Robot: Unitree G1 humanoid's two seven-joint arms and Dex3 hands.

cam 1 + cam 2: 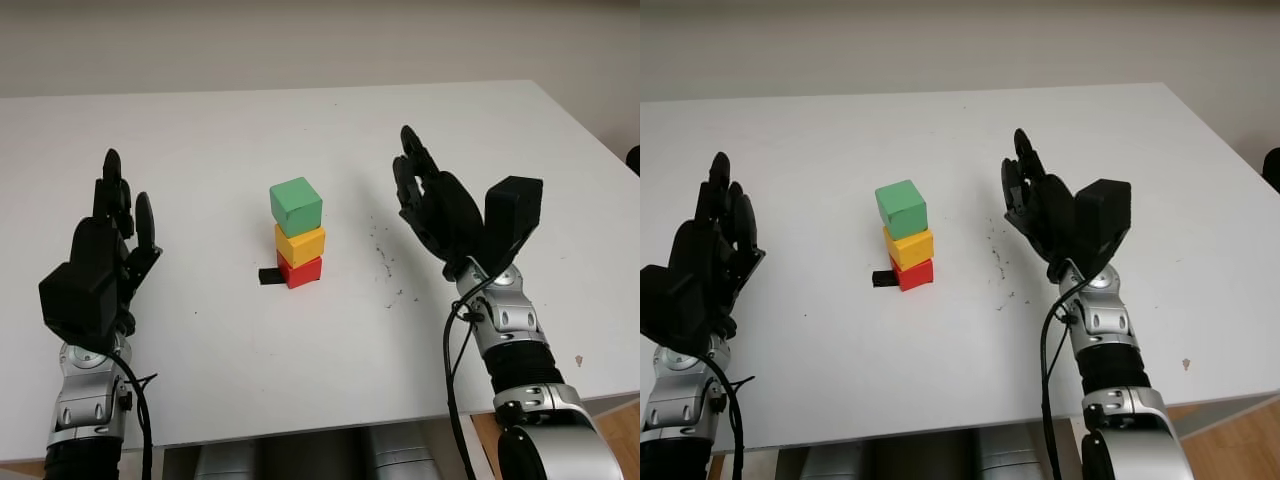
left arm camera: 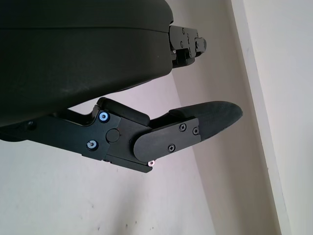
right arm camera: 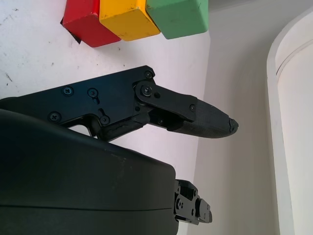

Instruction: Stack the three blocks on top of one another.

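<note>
Block stack stands between open robot hands.

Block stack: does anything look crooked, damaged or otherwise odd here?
Slightly. The green block sits twisted on the yellow block, which is above the red block. A small black piece lies against the red block. Dark specks dot the table.

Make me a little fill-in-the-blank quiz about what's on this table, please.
1. The block at the top of the stack is ____.
2. The yellow block sits directly on the ____ block.
3. The left hand and right hand each hold ____.
4. The stack stands on a ____ table.

Missing words: green; red; nothing; white
</note>
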